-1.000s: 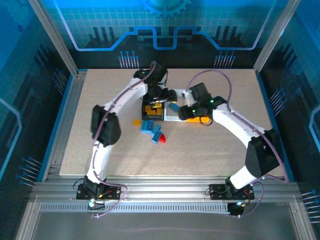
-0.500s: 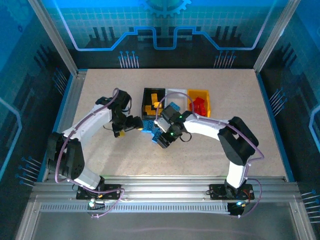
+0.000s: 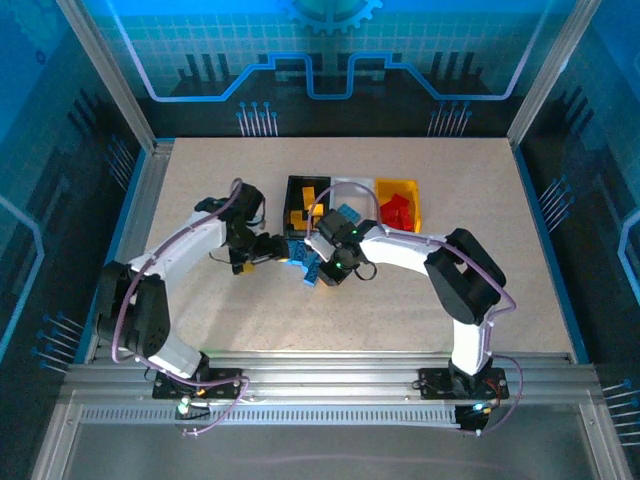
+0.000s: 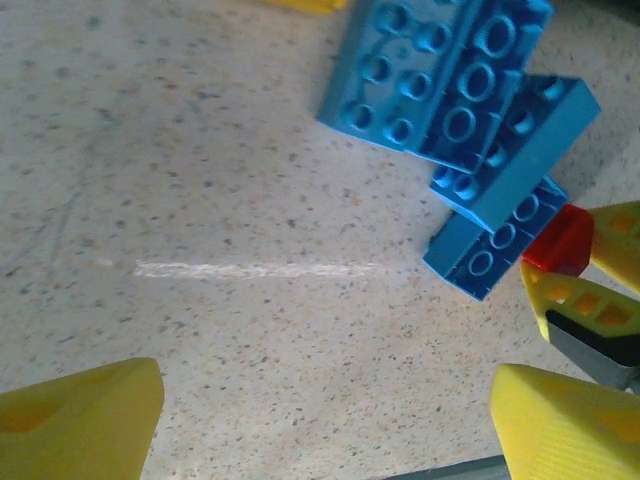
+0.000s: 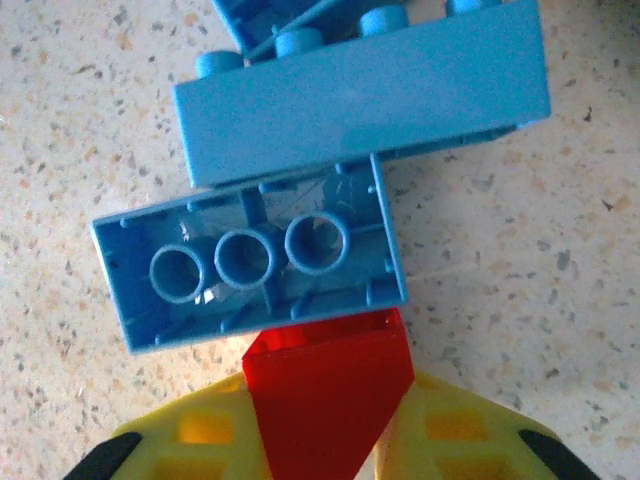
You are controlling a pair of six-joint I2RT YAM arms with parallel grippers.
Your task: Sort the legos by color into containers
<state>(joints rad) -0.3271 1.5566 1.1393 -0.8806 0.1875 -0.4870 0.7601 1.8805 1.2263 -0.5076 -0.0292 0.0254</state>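
My right claw (image 5: 325, 425) has just snapped shut. A moment ago its jaws stood apart over the loose pile, and now its two yellow fingers (image 5: 440, 430) pinch the red brick (image 5: 328, 375) by one end. The brick appears to rest on the worktop (image 3: 450, 290), its far end touching an upturned blue brick (image 5: 250, 260), with a second blue brick (image 5: 360, 105) just behind that. I judge the pick made and the lift next. The carry should end at the yellow bin (image 3: 418, 205), where the other reds lie. I would raise it straight up, since the blue neighbour may drag along. My left claw (image 4: 325, 420) stays wide open with nothing in it, hovering just beside the same cluster of blues.
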